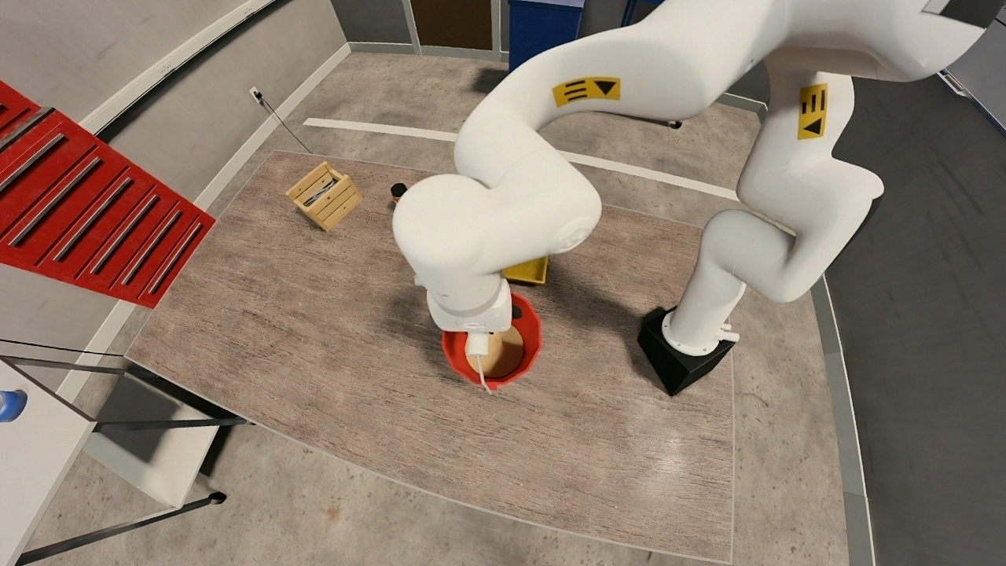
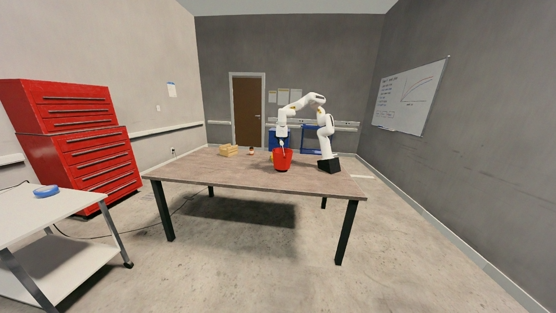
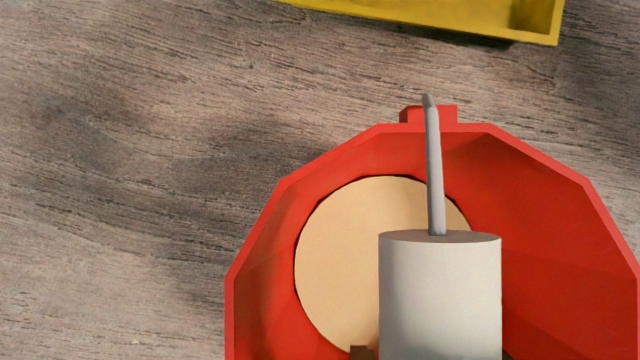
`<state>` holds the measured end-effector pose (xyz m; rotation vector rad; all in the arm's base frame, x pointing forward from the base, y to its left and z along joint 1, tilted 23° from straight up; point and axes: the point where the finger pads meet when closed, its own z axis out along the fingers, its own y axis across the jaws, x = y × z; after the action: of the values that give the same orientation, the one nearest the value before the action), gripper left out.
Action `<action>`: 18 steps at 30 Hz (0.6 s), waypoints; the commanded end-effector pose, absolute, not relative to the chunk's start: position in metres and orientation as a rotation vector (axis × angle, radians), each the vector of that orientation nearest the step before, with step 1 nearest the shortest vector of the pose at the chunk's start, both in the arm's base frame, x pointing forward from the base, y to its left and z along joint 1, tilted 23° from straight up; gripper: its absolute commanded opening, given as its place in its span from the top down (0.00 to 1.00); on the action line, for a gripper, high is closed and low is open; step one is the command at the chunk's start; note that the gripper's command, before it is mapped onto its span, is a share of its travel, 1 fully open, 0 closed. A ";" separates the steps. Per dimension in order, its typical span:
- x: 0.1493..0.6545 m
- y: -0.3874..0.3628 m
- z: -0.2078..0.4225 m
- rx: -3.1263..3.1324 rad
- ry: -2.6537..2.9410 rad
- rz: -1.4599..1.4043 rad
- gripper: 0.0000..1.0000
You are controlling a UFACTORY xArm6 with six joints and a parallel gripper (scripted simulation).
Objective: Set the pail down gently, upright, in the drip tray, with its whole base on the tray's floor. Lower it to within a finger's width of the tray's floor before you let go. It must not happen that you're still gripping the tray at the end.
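The red pail [image 1: 530, 330] [image 2: 282, 159] [image 3: 525, 200] is upright slightly above the wooden table [image 1: 281, 337], just in front of the yellow drip tray [image 1: 529, 270] [image 3: 450, 12]. It has a tan floor and a thin wire handle with a white cylindrical grip [image 1: 478, 344] [image 3: 440, 295]. My gripper [image 2: 280, 142] [image 3: 440, 350] is straight above the pail and shut on that grip. The fingers are almost wholly hidden. The pail's base is clear of the table. Most of the tray is hidden behind my arm in the top view.
A small wooden crate [image 1: 324, 195] [image 2: 228, 149] and a little dark-capped jar [image 1: 398, 189] [image 2: 251, 151] stand at the far left of the table. My arm's black base [image 1: 678, 358] [image 2: 329, 164] is to the right of the pail.
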<state>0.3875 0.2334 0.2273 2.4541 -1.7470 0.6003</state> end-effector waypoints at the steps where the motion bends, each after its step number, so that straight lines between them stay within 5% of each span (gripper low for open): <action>1: 0.386 0.236 0.234 2.457 -1.749 0.603 1.00; 18: 0.379 0.244 0.260 2.457 -1.749 0.603 1.00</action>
<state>0.3797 0.2413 0.2537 2.4544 -1.7472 0.6004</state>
